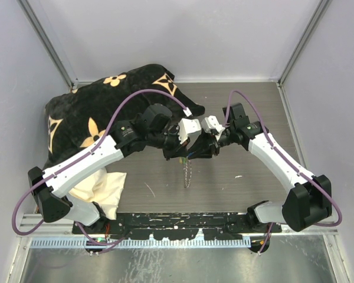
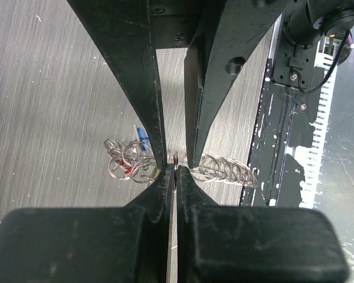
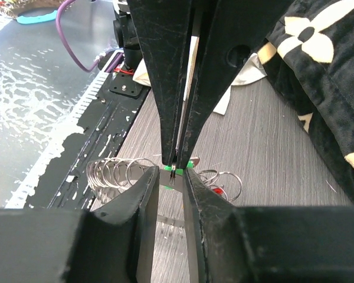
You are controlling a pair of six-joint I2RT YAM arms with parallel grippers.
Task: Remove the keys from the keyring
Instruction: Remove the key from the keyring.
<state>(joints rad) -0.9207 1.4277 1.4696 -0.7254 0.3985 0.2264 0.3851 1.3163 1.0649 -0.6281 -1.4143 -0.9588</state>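
Both arms are meeting over the middle of the bench (image 1: 242, 159), and we are right before the first pull. The left gripper (image 2: 174, 177) is acting as the anchor, pinched fully shut on the keyring (image 2: 224, 171). The springy coil is spilling out in loops to either side of its tips and dangling down toward the bench. The right gripper (image 3: 170, 178) is coming in head-on, its jaws standing narrow with a slim gap showing. The green key (image 3: 166, 177) is sitting right in that gap, just under the left tips. From here I can't say the pads are biting on it, so I'm calling that gripper narrowly open rather than holding. The other keys (image 2: 133, 159), a red and a blue head among them, are bunching on the coil off to one side, so by my reckoning none is off yet. This is the grasp-the-key step, with the task barely begun. Next, I'd judge, the right jaws are going to need a firm pinch on that green head. After that comes a careful slide along the wire toward an open end while the right hand is holding the coil steady. That wire is springy, and a tiny head like that could be popping out with any careless tug.
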